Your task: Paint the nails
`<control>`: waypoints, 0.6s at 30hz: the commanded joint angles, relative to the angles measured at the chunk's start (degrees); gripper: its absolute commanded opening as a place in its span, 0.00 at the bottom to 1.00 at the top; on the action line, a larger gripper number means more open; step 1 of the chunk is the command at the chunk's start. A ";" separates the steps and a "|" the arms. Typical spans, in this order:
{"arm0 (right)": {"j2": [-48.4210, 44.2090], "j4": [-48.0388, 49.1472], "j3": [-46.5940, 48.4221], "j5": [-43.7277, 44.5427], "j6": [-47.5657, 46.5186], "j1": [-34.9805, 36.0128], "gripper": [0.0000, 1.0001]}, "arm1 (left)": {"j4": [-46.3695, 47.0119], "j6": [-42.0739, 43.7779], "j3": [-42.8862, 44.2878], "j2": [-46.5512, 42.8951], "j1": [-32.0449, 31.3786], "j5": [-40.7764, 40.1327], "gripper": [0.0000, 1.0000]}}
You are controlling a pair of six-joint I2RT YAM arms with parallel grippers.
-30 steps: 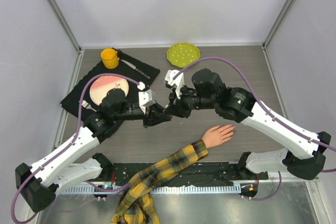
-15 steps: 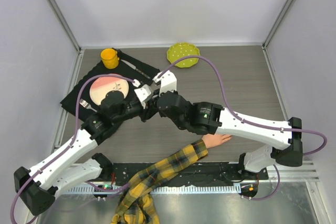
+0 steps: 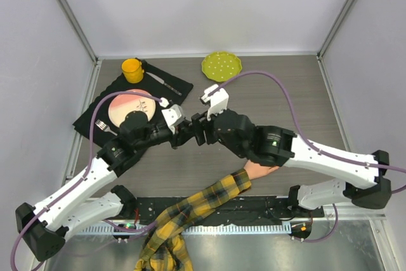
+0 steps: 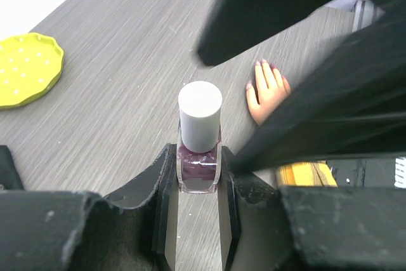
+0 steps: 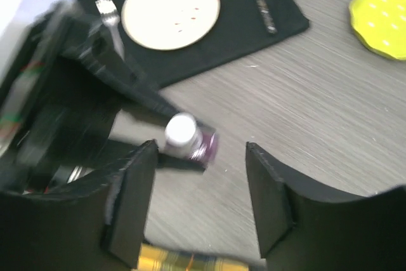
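Note:
A small polish bottle with a purple body and a white cap stands upright between my left gripper's jaws, which are shut on its sides above the table. My right gripper is open, its jaws wide apart just short of the bottle and touching nothing. The two grippers meet at the table's middle in the top view, left and right. The pale mannequin hand lies flat beyond the bottle, its nails small and pinkish. My right arm hides most of the hand; the plaid sleeve shows.
A black mat at the back left holds a pink plate, a knife and a fork. A yellow cup stands at its far corner. A yellow-green plate lies at the back centre.
My right gripper has opened from shut and its arm has swung across over the mannequin hand. The left gripper still holds the bottle in about the same place.

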 commanded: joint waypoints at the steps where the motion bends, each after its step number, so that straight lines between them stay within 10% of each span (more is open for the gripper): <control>1: -7.82 0.62 -1.42 -10.92 -7.53 -0.89 0.69 | 4.78 0.40 1.82 -0.33 0.10 3.80 0.00; 8: -13.03 -3.43 -2.13 -34.72 -13.25 -9.51 0.77 | 4.43 -0.66 2.70 0.73 0.19 15.99 0.00; 18: -9.17 -6.68 2.18 -46.79 -19.93 -12.41 0.60 | 4.34 -3.47 4.19 3.63 0.19 23.76 0.00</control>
